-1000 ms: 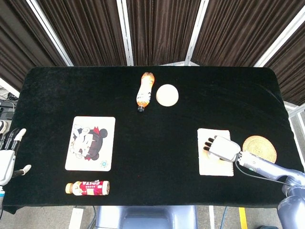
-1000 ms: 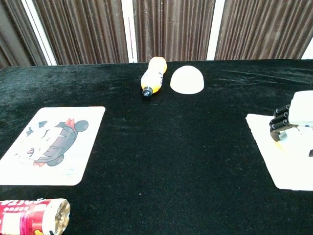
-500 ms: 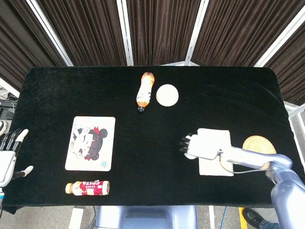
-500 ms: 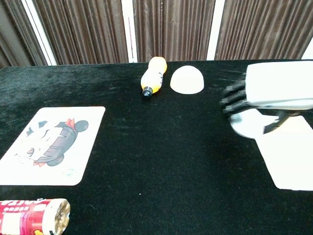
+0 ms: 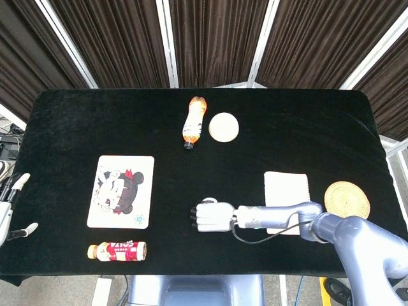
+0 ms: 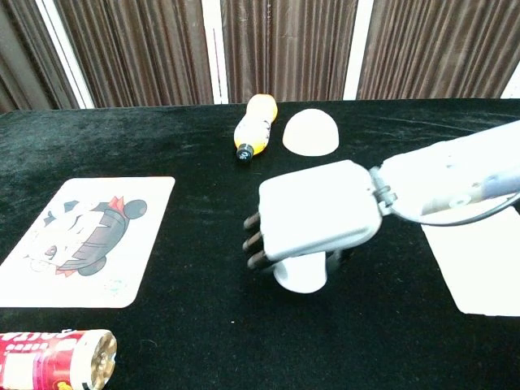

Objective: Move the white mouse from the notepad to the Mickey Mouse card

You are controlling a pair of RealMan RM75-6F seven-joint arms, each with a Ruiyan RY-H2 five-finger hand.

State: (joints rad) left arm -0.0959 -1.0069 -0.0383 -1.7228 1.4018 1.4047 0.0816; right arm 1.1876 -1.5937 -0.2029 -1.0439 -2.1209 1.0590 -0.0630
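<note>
The right robot hand [image 6: 317, 221] grips the white mouse [image 6: 301, 274] at frame centre above the black tabletop [image 5: 255, 115], between the notepad [image 5: 286, 193] at right and the Mickey Mouse card [image 5: 121, 191] at left. The left robot hand [image 5: 11, 207], far left, has fingers spread, holding nothing.

Mickey Mouse card [image 5: 121, 191] left, notepad [image 5: 286, 202] right, right hand [image 5: 213, 217] with mouse [image 6: 301, 275] between them
</note>
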